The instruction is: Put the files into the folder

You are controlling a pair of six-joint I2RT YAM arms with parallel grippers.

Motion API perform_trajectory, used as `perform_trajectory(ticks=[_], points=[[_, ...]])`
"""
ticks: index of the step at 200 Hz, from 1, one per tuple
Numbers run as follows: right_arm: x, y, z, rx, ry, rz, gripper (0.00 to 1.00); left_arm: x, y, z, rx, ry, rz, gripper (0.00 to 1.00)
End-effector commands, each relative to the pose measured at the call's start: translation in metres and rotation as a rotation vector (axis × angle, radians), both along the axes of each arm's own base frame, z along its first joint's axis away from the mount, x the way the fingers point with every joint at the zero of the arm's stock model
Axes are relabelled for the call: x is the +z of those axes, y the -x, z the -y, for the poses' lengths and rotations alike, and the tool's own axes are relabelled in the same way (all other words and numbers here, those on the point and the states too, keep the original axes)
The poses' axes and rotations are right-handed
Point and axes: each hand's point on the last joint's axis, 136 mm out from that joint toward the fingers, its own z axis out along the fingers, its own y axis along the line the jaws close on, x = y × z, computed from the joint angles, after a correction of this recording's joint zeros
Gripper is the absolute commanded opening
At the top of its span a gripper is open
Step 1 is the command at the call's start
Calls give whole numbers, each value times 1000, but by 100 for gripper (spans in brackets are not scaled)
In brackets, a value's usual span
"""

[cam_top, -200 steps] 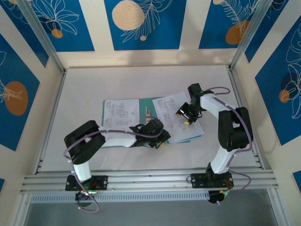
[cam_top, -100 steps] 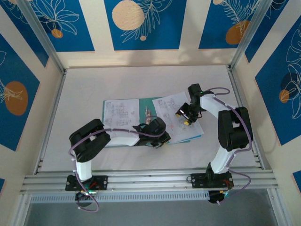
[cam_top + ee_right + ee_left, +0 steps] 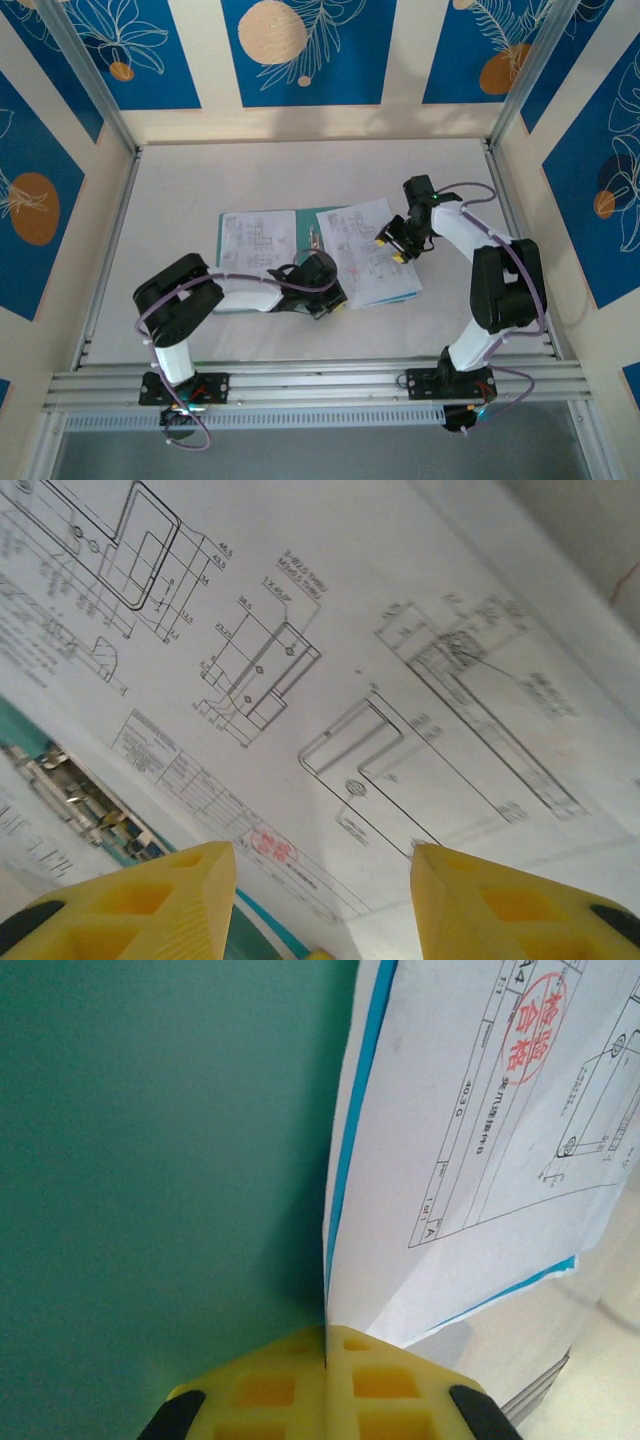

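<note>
The files (image 3: 375, 252) are pinched by the low-stretched left gripper (image 3: 325, 1338); the right gripper (image 3: 322, 852) hovers spread above them.

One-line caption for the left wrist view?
Left gripper shut on the edge of the files, lying over the open teal folder.

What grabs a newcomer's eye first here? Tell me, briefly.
A flat teal-green card folder lies open in the middle of the white table, with white printed paper sheets spread across it. The left gripper is shut on the near edge of the right-hand sheets, where a bright-blue sheet peeks out beneath. The right gripper hovers open above them.
</note>
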Motion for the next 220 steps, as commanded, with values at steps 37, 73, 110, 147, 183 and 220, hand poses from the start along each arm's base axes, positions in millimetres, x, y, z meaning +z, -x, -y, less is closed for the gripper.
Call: perform_trajectory(ticks=[37, 73, 110, 147, 183, 220], points=[[15, 21, -2, 34, -3, 7, 51, 13, 3, -7, -78, 101, -38, 0], [17, 25, -2, 42, -6, 11, 51, 13, 0, -25, -64, 70, -32, 0], [14, 30, -5, 51, -3, 8, 51, 17, -2, -31, -70, 62, -25, 0], [12, 33, -7, 58, -3, 6, 51, 18, -1, -38, -76, 40, -23, 0], [12, 32, -8, 66, -6, 9, 51, 14, -3, -47, -59, 32, -31, 0], [4, 31, -16, 74, -41, -10, 51, 10, -4, -50, -54, 24, -35, 0]])
